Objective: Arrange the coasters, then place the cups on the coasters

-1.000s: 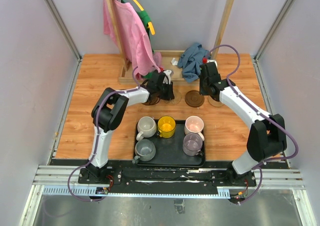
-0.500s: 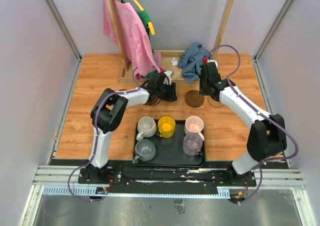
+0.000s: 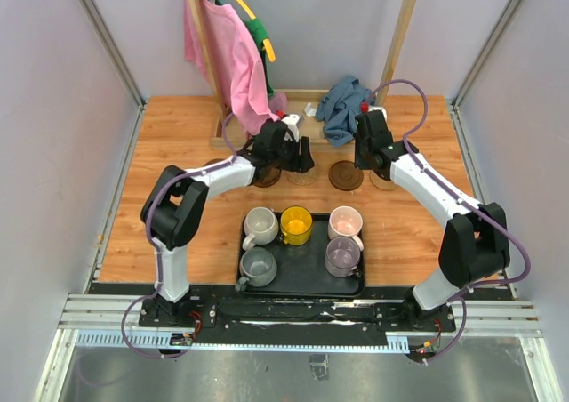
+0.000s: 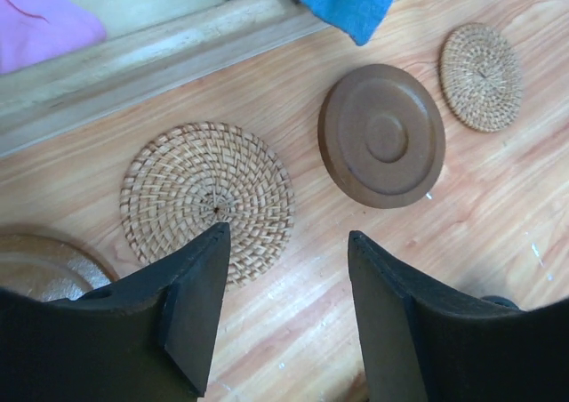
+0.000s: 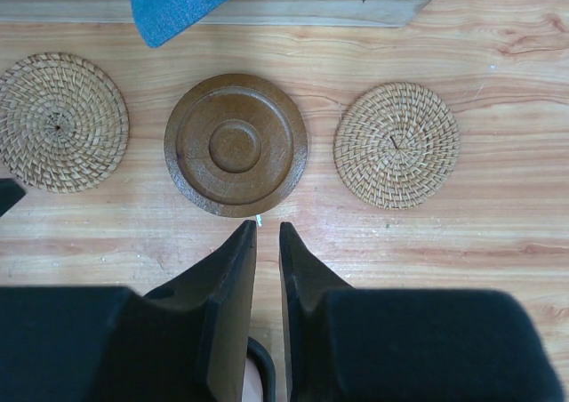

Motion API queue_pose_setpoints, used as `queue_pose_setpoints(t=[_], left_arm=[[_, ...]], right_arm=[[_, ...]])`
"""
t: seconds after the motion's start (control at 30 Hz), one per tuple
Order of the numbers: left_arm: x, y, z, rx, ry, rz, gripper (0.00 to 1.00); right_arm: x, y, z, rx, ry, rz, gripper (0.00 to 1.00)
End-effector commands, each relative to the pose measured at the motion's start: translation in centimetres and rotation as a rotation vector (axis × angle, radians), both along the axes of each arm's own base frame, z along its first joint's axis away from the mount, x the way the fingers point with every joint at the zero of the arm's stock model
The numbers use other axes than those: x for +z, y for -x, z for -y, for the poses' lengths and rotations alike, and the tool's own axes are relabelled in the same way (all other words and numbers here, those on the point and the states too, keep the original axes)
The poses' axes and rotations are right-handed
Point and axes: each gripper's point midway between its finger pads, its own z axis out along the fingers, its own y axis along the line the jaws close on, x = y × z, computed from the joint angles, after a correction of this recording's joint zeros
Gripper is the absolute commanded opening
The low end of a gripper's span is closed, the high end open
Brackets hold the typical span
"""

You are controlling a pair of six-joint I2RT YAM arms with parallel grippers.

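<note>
- The left gripper (image 4: 284, 309) is held over the wooden tabletop (image 4: 307, 197) with its fingers spread wide; nothing is gripped between them.
- The right gripper (image 5: 268, 282) is seen with its fingers brought almost together, only a thin slit being left, and nothing is pinched.
- In the left wrist view, a tan woven coaster (image 4: 207, 197) is laid flat just ahead of the left finger, whose tip overlaps the disc's near edge in the picture. Whether they touch cannot be told.
- A dark brown coaster (image 4: 382, 135) is set to the right of it, apart, and a second woven coaster (image 4: 481, 76) lies beyond that.
- Another brown coaster (image 4: 36, 264) is cut off at the lower left edge of that view.
- In the right wrist view, the dark brown coaster is centred just ahead of the fingertips, between the two woven ones, with none of the three touching.
- All five cups are kept on the black tray (image 3: 298, 264) at the near side of the table, well apart from the coasters.
- The off-white cup (image 3: 260, 224), yellow cup (image 3: 296, 224) and pale pink cup (image 3: 344, 221) are lined up in the far row.
- The grey cup (image 3: 258, 266) and lilac cup (image 3: 342, 256) are placed in the near row.
- Behind the coasters, a wooden rail (image 5: 356, 2) is partly draped by a blue cloth (image 5: 178, 2).
</note>
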Motion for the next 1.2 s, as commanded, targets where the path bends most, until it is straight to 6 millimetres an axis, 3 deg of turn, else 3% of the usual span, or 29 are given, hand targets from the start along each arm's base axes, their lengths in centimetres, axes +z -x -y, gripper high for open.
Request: queue_pose_setpoints(t=[0.0, 0.27, 0.5, 0.93, 1.17], left_arm=[[2.2, 0.6, -0.7, 0.021, 0.019, 0.063, 0.60], [-1.9, 1.3, -4.0, 0.111, -0.098, 0.012, 0.55], [-2.9, 0.5, -6.2, 0.169, -0.119, 0.001, 0.54], [-4.8, -1.2, -12.1, 0.300, -0.136, -0.051, 0.52], [-6.5, -1.4, -13.5, 0.330, -0.143, -0.101, 0.51]], right_arm=[[0.6, -0.3, -0.6, 0.007, -0.011, 0.022, 0.18], [0.5, 0.3, -0.4, 0.013, -0.010, 0.012, 0.18], [-0.4, 0.0, -1.3, 0.059, -0.016, -0.013, 0.17], [-3.6, -3.5, -7.6, 0.218, -0.055, -0.098, 0.07], [-5.2, -4.3, -11.8, 0.330, -0.068, -0.124, 0.07]])
